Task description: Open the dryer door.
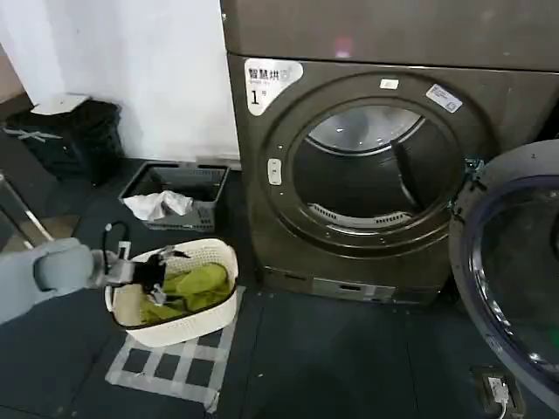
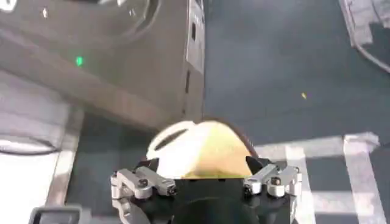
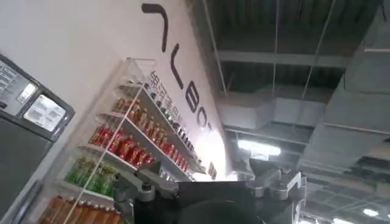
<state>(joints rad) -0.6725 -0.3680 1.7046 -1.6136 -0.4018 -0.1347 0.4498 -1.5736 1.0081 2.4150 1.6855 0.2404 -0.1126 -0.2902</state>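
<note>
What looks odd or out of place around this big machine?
Little: the round chrome-rimmed dryer door already hangs wide open at the right. The left gripper hovers over a white basket of green cloth, and a white cloth lies crumpled in a grey crate.

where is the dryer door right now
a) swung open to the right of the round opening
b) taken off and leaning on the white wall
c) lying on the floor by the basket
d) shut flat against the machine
a, the dryer door hangs swung out at the right of the machine, and the drum behind the round opening is in plain sight.
</note>
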